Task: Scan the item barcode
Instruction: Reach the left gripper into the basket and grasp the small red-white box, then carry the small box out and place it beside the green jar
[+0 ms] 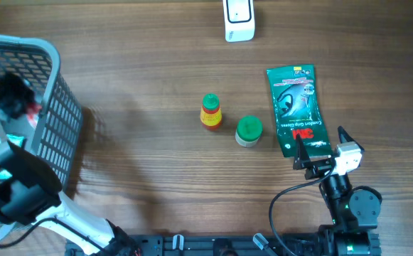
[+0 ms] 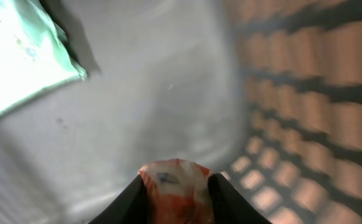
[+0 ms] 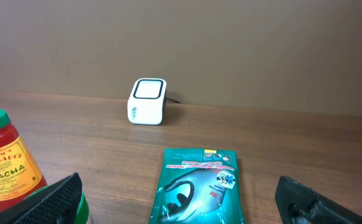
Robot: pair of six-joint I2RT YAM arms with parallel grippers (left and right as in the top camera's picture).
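Note:
In the left wrist view my left gripper point(image 2: 177, 182) is down inside the grey basket point(image 1: 50, 107). Its two black fingers press both sides of a red and white packet point(image 2: 177, 190); no barcode shows on it. The white barcode scanner point(image 1: 239, 20) stands at the table's far edge, also seen in the right wrist view point(image 3: 147, 101). My right gripper point(image 1: 322, 141) rests open at the near end of a green glove pack point(image 1: 297, 108), holding nothing. From its own wrist camera, the glove pack point(image 3: 199, 186) lies flat between the wide-apart fingers.
A sriracha bottle point(image 1: 210, 111) and a green-lidded jar point(image 1: 249, 130) stand mid-table, left of the glove pack. A pale green packet point(image 2: 19, 56) lies on the basket floor, with the mesh wall point(image 2: 305, 93) close on the right.

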